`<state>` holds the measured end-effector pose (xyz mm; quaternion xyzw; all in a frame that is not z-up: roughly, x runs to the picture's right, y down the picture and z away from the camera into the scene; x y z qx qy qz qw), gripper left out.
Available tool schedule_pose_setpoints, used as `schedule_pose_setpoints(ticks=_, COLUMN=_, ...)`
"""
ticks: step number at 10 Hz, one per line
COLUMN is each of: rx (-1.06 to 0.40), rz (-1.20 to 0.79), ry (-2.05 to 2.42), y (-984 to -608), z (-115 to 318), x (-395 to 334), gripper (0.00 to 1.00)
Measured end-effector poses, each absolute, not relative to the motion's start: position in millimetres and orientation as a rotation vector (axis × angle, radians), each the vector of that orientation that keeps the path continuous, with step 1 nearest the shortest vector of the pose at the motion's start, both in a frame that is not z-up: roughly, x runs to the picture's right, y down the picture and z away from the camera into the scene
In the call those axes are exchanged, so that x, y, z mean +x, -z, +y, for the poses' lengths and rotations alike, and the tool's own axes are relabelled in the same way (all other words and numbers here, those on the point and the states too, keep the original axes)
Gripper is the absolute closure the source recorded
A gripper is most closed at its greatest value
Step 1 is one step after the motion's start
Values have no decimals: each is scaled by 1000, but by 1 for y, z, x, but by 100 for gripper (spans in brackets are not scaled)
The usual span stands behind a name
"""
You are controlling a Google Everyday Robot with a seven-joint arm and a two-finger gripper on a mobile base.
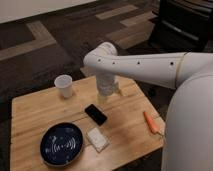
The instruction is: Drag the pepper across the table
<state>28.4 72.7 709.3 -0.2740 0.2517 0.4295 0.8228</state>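
The pepper (150, 122) lies at the right edge of the surface (45, 107) — a push outward could well tip it off. Farther back hangs the pincer (107, 91), well apart from it — partly open.

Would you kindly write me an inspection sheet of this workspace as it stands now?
Surface: light-wood table, planks visible.
Job's things: pepper lies near the right edge, untouched.
Clutter: white cup, black phone, white block, dark blue plate.
Grippers: gripper hangs over the table's far side, right of the cup in the view, apart from the pepper.
Cables: nothing seen.
Surroundings: dark carpet with pale strips; dark furniture at upper right.
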Motion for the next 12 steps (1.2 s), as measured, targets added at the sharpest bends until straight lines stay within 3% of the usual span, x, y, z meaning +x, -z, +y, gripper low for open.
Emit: schedule_pose_setpoints(ticks=12, rx=-458, rz=595, ry=-1091, y=-754, z=129, x=229, gripper=35)
